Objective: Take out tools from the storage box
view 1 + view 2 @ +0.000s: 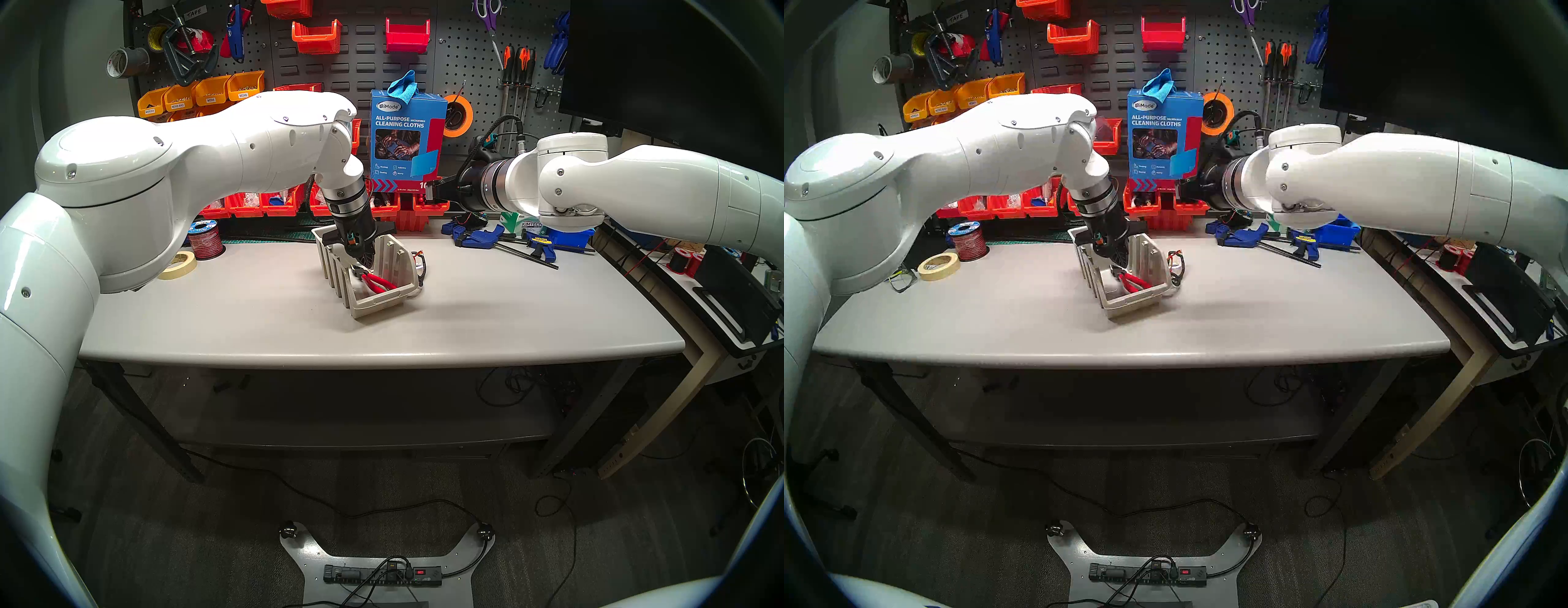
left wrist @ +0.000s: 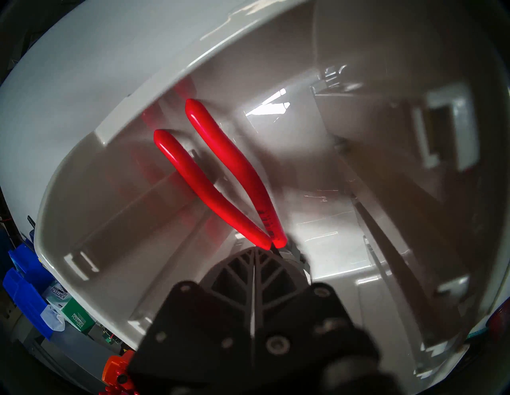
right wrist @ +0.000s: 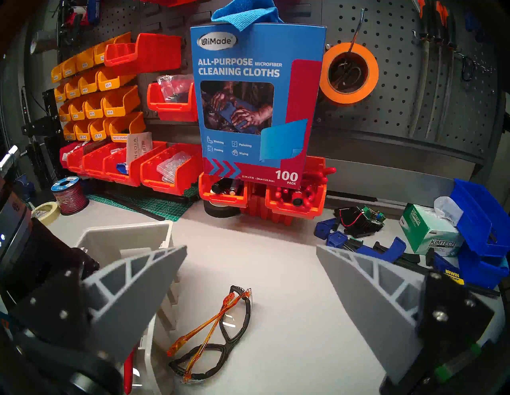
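The beige storage box [image 1: 377,303] stands at mid-table and also shows in the right wrist view [image 3: 124,234]. My left gripper [image 1: 359,264] reaches down into it and is shut on the head of the red-handled pliers [image 1: 379,282]. In the left wrist view the fingers [image 2: 234,273] are pressed together over the pliers' hidden jaws, and the red handles [image 2: 220,176] point toward the box's low front lip [image 2: 110,82]. The safety glasses [image 3: 218,331] lie folded on the table just right of the box [image 1: 418,265]. My right gripper [image 1: 432,193] hangs open and empty above the table's back, fingers [image 3: 143,289] wide apart.
Blue bar clamps [image 1: 500,240], a blue bin [image 1: 568,235] and a Kimtech tissue box [image 3: 433,234] lie at back right. A wire spool [image 1: 205,240] and masking tape roll [image 1: 180,265] sit at back left. Red bins [image 1: 263,204] and a cleaning-cloths box [image 1: 405,140] line the back.
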Robot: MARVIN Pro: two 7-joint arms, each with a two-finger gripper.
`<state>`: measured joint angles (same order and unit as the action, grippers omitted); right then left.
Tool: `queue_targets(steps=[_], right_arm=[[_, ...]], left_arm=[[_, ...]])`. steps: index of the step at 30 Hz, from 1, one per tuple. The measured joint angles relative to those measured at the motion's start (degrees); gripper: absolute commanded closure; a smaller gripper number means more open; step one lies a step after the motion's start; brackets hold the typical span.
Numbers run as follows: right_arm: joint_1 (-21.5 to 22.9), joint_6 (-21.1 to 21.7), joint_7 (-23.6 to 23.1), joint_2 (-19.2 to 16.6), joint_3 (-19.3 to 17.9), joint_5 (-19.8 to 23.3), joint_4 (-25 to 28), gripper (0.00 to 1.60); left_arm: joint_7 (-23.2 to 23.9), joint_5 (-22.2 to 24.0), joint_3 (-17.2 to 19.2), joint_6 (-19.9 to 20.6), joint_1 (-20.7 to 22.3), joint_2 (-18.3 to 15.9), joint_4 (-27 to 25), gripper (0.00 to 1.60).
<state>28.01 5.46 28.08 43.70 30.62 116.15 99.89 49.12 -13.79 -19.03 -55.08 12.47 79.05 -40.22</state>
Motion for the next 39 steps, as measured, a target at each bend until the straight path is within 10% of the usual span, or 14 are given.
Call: queue_targets(steps=[39], right_arm=[[0.00, -0.04, -0.16, 0.00, 0.41, 0.01, -0.01, 0.00]], left_arm=[[-6.66, -6.86, -4.31, 0.00, -1.63, 0.80, -2.10, 1.60]])
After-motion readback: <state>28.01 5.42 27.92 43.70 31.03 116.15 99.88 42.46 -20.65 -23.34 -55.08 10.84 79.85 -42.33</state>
